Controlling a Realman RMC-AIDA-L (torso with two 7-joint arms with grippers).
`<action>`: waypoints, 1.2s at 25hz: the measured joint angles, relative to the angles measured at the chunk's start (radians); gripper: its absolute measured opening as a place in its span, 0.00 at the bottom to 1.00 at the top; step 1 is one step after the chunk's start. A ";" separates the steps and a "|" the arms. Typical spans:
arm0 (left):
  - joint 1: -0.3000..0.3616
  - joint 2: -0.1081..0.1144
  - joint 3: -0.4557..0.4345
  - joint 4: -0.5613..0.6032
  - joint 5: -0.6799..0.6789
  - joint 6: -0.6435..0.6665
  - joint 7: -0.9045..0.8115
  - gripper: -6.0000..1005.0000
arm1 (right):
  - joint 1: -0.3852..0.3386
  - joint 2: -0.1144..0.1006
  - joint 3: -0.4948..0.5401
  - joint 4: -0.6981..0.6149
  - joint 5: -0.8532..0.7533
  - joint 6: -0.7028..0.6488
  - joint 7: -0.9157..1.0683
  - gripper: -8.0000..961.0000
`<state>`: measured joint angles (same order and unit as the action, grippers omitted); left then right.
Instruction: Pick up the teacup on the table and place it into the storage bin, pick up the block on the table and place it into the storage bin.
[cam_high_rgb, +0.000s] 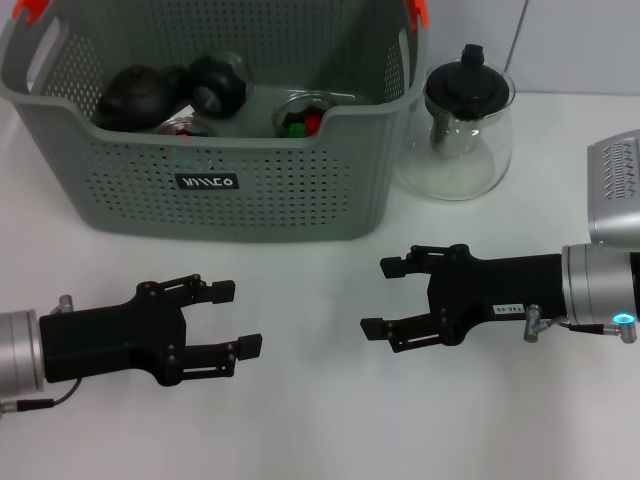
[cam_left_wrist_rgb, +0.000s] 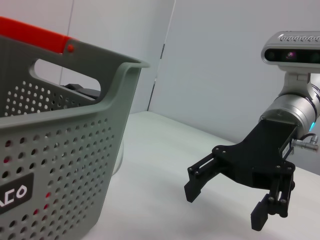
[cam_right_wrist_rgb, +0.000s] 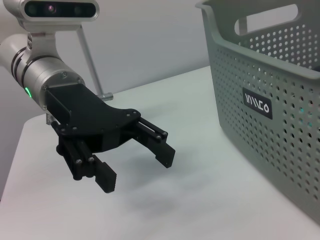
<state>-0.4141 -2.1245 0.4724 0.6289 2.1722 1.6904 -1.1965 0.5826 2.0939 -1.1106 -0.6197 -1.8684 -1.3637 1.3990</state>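
Observation:
The grey perforated storage bin stands at the back left of the white table, and its wall also fills part of the left wrist view and the right wrist view. Inside it lie a clear glass teacup with a small red and green block against it. My left gripper hovers open and empty in front of the bin; it also shows in the right wrist view. My right gripper faces it, open and empty, and shows in the left wrist view.
Two dark round pots lie in the bin's left half. A clear glass teapot with a black lid stands on the table just right of the bin. The bin's orange handle clips sit at its top corners.

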 joint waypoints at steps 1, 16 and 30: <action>0.000 0.000 0.000 0.000 0.000 0.000 0.000 0.83 | 0.000 0.000 0.000 0.000 0.000 0.000 0.000 0.98; 0.000 -0.001 0.000 0.000 0.000 0.001 0.003 0.83 | 0.000 0.000 -0.003 0.000 0.000 0.000 0.000 0.98; 0.000 -0.002 0.000 0.000 0.000 0.002 0.003 0.83 | 0.000 0.000 -0.003 0.000 0.000 0.000 0.000 0.98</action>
<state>-0.4141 -2.1261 0.4724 0.6289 2.1721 1.6920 -1.1935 0.5829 2.0938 -1.1137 -0.6197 -1.8684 -1.3637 1.3990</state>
